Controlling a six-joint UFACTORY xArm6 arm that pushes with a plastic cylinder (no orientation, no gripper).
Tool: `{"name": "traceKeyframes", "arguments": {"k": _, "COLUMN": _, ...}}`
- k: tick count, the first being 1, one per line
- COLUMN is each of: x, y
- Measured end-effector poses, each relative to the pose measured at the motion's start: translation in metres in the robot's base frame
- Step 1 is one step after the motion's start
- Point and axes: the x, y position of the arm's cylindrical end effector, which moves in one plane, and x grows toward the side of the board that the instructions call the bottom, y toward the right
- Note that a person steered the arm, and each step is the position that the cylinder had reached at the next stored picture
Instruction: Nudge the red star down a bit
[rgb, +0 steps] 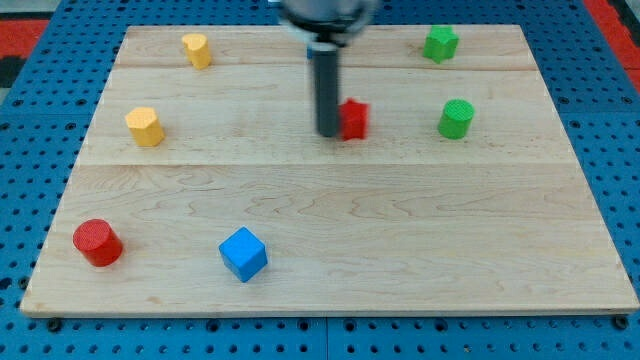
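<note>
Rod-ended, with no jaws to open or close, my tip (329, 132) is seen touching the red star's (353, 119) left side.
Left of the star, two yellow blocks (145, 126) (197, 49) are placed; right of it, a green cylinder (456, 119) is found.
</note>
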Motion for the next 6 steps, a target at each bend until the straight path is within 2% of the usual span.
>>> {"name": "traceKeyframes", "arguments": {"k": 1, "x": 0.005, "y": -0.018}}
{"name": "traceKeyframes", "arguments": {"k": 2, "x": -0.010, "y": -0.057}}
{"name": "traceKeyframes", "arguments": {"k": 3, "x": -0.078, "y": -0.020}}
{"name": "traceKeyframes", "arguments": {"k": 4, "x": -0.073, "y": 0.054}}
{"name": "traceKeyframes", "arguments": {"k": 5, "x": -0.069, "y": 0.077}}
{"name": "traceKeyframes", "arguments": {"k": 6, "x": -0.068, "y": 0.059}}
